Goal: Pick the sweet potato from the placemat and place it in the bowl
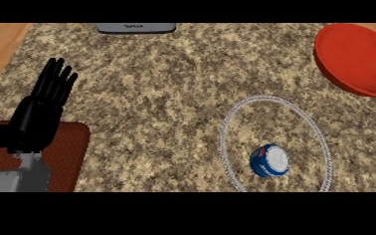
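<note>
My left hand shows at the left edge, open with its fingers straight and pointing up, holding nothing. Its forearm covers part of a dark brown placemat in the lower left corner. No sweet potato shows on the visible part of the placemat; the arm hides the rest. A red bowl sits at the upper right, cut off by the view's edge. My right hand is not in view.
A clear round dish with a pale rim lies at lower right, with a small blue and white object inside it. A grey appliance stands at the counter's back edge. Wood shows at the far left.
</note>
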You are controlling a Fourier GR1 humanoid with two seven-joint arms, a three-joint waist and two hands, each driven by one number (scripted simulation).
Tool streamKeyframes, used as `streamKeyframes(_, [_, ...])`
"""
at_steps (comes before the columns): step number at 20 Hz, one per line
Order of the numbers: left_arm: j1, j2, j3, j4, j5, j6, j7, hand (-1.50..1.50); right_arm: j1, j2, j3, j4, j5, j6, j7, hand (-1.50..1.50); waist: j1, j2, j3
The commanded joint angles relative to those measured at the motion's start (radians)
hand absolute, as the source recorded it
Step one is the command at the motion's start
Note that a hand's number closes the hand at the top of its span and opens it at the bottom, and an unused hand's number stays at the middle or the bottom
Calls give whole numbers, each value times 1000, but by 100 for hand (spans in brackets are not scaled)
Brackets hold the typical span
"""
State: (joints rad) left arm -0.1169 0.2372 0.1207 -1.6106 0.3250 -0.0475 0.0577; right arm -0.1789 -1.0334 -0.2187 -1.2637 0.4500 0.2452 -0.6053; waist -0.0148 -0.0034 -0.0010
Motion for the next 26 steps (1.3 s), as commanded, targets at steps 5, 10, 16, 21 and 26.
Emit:
streamKeyframes(5, [-12,-4,-3,-64,14,0,60,0,-155,33,-72,184,-5,2,73,150,30,5,1])
streamKeyframes(10, [-70,-31,-19,48,-21,-8,-5,0,-410,11,-46,459,37,16,69,150,49,14,2])
streamKeyframes(16, [-42,-1,-8,-23,18,-44,40,0,-586,97,-27,699,93,-73,44,150,84,20,4])
streamKeyframes(21, [-57,-34,-32,27,-17,-41,-17,0,-663,155,-6,856,151,-162,-11,150,83,28,4])
streamKeyframes(26, [-72,-38,-33,35,-31,-28,-22,0,-748,120,25,955,213,-147,-11,150,97,34,5])
